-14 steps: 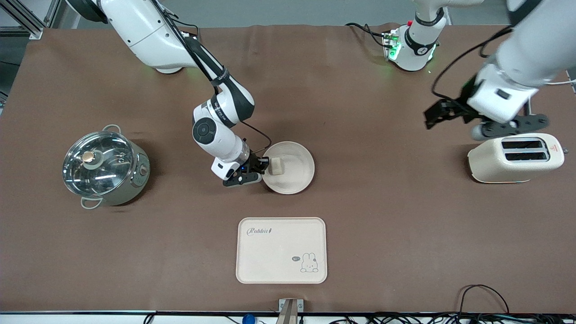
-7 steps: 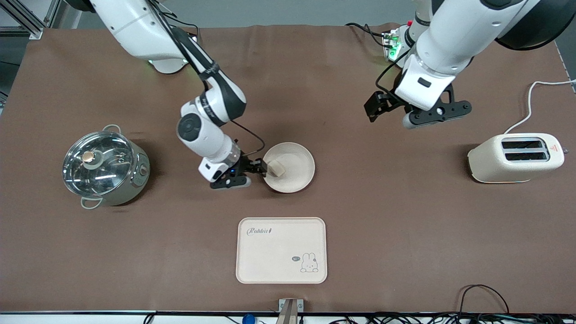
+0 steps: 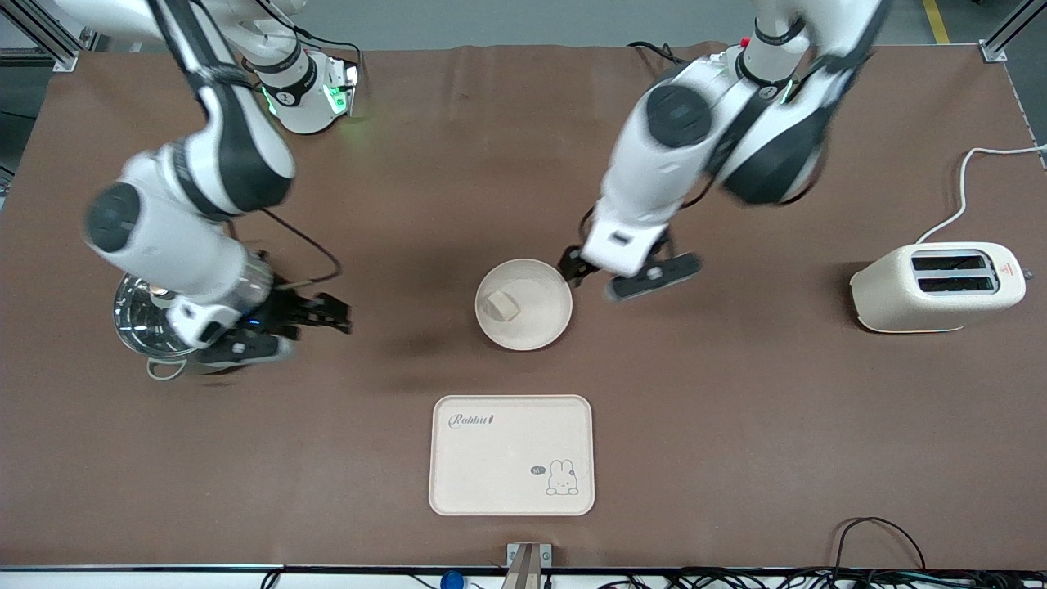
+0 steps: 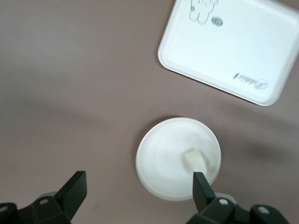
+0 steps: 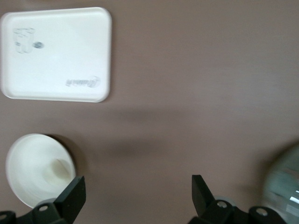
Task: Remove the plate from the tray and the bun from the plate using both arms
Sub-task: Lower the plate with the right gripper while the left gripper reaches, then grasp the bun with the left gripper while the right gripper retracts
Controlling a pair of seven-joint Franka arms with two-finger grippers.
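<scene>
The cream-white plate (image 3: 536,323) lies in the middle of the table with the small pale bun (image 3: 499,306) in it. My left gripper (image 3: 571,268) is open and empty, up over the plate's rim on the side toward the left arm's end. In the left wrist view the plate (image 4: 163,158) and the bun (image 4: 194,160) show below my open left gripper (image 4: 138,189). My right gripper (image 3: 331,314) is open and empty, over bare table between the pot and the plate. The right wrist view shows the plate (image 5: 28,163) off to one side of my open right gripper (image 5: 135,191).
A steel pot with a glass lid (image 3: 139,327) stands toward the right arm's end, partly hidden by that arm. A cream toaster (image 3: 936,286) stands toward the left arm's end. The rabbit tray (image 3: 511,454) lies nearer the front camera than the plate.
My right gripper let go of the bun in the plate and drew away toward the pot. My left arm swung from over the toaster to the plate's rim.
</scene>
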